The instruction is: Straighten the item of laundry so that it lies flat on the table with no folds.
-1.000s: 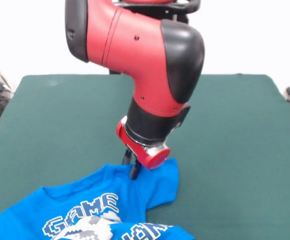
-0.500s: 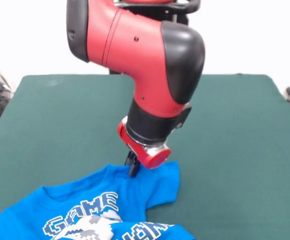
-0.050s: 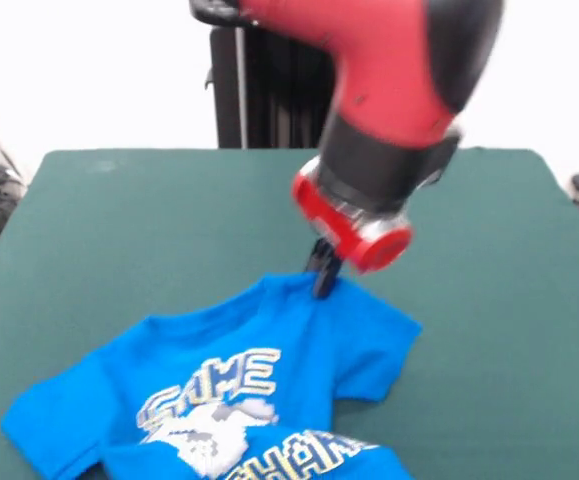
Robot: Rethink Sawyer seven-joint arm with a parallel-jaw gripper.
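Looking across the table, we are seeing the red and black arm coming down from the top of the frame, right of centre, blurred. Its gripper is meeting the far edge of the blue T-shirt, just right of the frame's middle. The jaws are reading as together, pinched on the cloth at the shoulder seam, though the blur is keeping us from seeing the tips cleanly.

We are finding the shirt in the lower centre of the frame, on the dark green felt, print side up. Its long axis is running on a diagonal, from the pinched shoulder at centre right down toward the lower left. One sleeve is pointing to the lower left corner; the other sleeve is pointing right, toward the middle right of the frame. The white block lettering is slanting upward to the right. Below it, a fold of blue cloth with more lettering is lying across the body, running off the bottom edge.

Bare green felt is showing in the upper left and along the right side.
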